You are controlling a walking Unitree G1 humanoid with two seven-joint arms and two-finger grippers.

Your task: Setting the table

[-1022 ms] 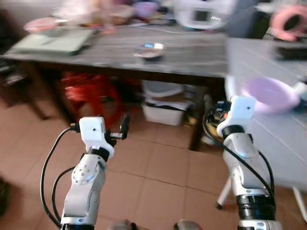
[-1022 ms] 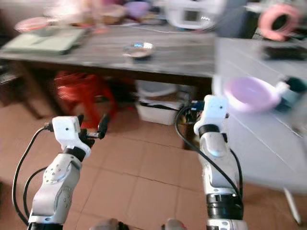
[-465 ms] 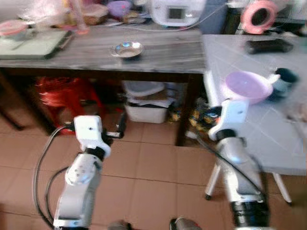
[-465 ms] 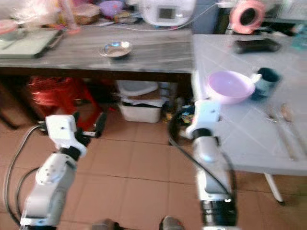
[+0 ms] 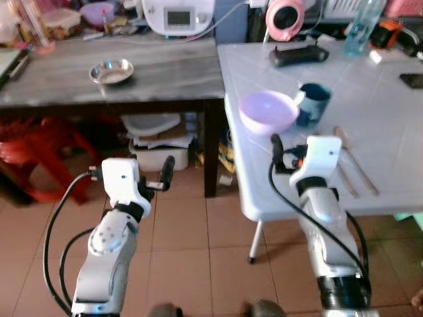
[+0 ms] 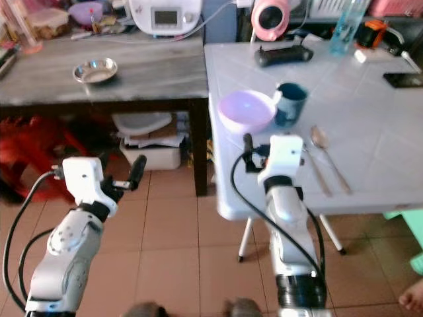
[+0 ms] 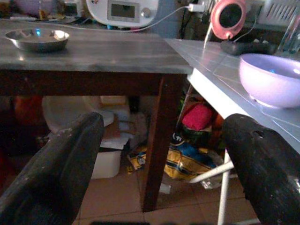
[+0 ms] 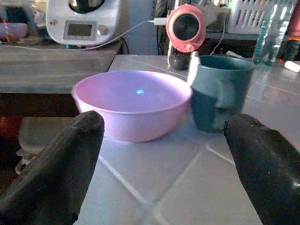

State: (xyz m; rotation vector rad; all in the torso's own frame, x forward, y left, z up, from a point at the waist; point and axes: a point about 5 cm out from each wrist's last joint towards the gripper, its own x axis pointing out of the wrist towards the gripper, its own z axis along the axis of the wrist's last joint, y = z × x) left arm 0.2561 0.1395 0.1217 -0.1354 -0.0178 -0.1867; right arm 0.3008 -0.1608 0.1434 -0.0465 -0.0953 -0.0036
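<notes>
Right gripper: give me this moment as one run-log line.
right gripper: open, aimed at purple bowl | teal mug beside bowl on white table | left gripper: open, off the table | nothing held

The white desk [image 5: 396, 119] runs off the right edge of the head views, its far legs unseen. The wooden desk [image 5: 59, 92] is cut at the left edge, and the jars and bowls [image 5: 59, 16] along its back are blurred and truncated by the top edge. The bottle [image 5: 355, 30] loses its neck at the top edge. Items stored under the wooden desk [image 7: 187, 154] include a red stool and a white bin with papers on top. A pale green object [image 6: 415, 238] is clipped at right.
</notes>
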